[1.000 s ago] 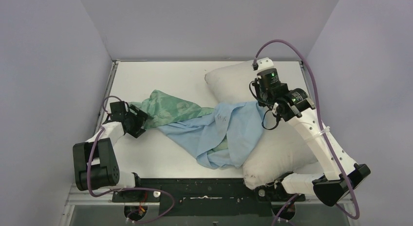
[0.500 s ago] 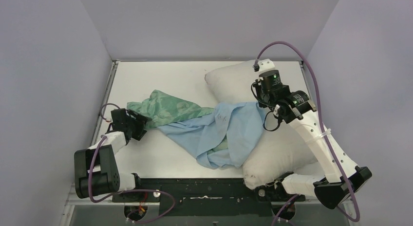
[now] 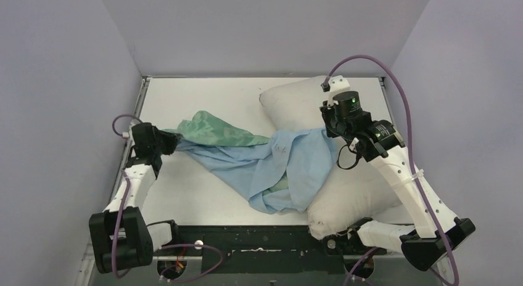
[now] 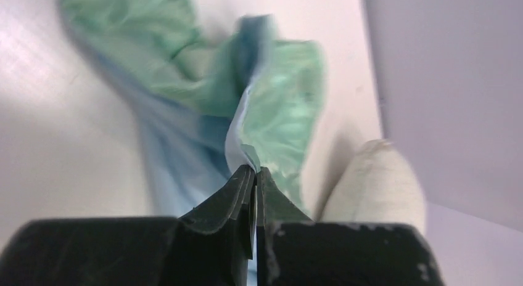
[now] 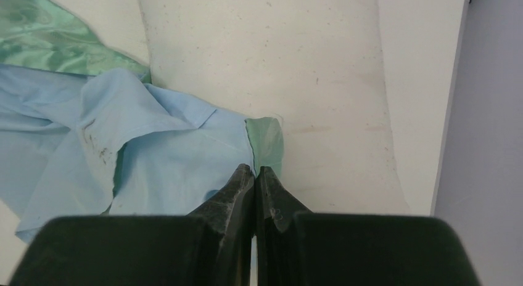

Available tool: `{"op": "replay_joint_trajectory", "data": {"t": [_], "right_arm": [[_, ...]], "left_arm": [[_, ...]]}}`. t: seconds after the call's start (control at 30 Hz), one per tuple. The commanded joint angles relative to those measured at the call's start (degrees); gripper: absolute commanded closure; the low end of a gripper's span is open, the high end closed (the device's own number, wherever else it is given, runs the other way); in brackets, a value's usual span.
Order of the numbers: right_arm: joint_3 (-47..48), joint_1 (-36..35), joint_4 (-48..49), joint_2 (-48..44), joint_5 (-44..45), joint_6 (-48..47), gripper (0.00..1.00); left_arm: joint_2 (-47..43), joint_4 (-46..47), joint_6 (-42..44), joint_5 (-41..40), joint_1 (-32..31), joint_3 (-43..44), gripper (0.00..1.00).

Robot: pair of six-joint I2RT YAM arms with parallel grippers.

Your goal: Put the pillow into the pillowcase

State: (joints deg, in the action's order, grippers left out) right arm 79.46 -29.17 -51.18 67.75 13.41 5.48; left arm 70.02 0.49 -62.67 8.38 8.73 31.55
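Observation:
The off-white pillow (image 3: 290, 104) lies along the table's right side, and it also shows in the left wrist view (image 4: 376, 181) and the right wrist view (image 5: 277, 58). The pillowcase (image 3: 277, 169) is spread crumpled from the table's left side onto the pillow. Its teal damask face (image 3: 216, 132) lies toward the left and its light blue face toward the right. My left gripper (image 3: 168, 142) is shut on the pillowcase's left end, the cloth (image 4: 277, 107) rising from between the tips (image 4: 255, 170). My right gripper (image 5: 255, 170) is shut on the pillowcase's edge (image 5: 265, 141) atop the pillow, seen from above (image 3: 333, 138).
The white table (image 3: 185, 95) is boxed in by lilac walls on the left, back and right. A black rail (image 3: 247, 240) with the arm bases runs along the near edge. The right arm's purple cable (image 3: 395, 101) loops above the pillow.
My left gripper has closed on the pillowcase's left end and lifted it up and back, the teal cloth still slack. The right gripper stays shut on its edge and has barely shifted.

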Motion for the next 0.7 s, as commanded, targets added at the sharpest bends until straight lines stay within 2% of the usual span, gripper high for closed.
{"op": "replay_joint_trajectory", "data": {"t": [0.0, 0.2, 0.33, 0.47, 0.67], "right_arm": [[1.17, 0.24, 8.89, -4.53, -7.12, 0.59, 1.0], [4.55, 0.18, 21.44, -12.11, -12.54, 0.52, 1.0], [7.86, 0.19, 23.06, -16.58, -14.83, 0.49, 1.0], [6.5, 0.2, 21.05, -20.93, -25.86, 0.46, 1.0], [3.53, 0.25, 20.11, -27.98, -46.1, 2.38, 1.0]], "left_arm": [[-8.08, -4.42, 1.01, -7.25, 0.69, 17.49, 1.0], [-5.83, -11.4, 7.26, -19.39, 1.63, 44.99, 1.0], [-0.95, -17.47, 11.42, -22.4, 4.02, 63.59, 1.0], [0.16, -22.09, 15.19, -27.79, 5.36, 72.68, 1.0], [0.02, -25.33, 18.33, -33.82, 7.17, 80.04, 1.0]]}}
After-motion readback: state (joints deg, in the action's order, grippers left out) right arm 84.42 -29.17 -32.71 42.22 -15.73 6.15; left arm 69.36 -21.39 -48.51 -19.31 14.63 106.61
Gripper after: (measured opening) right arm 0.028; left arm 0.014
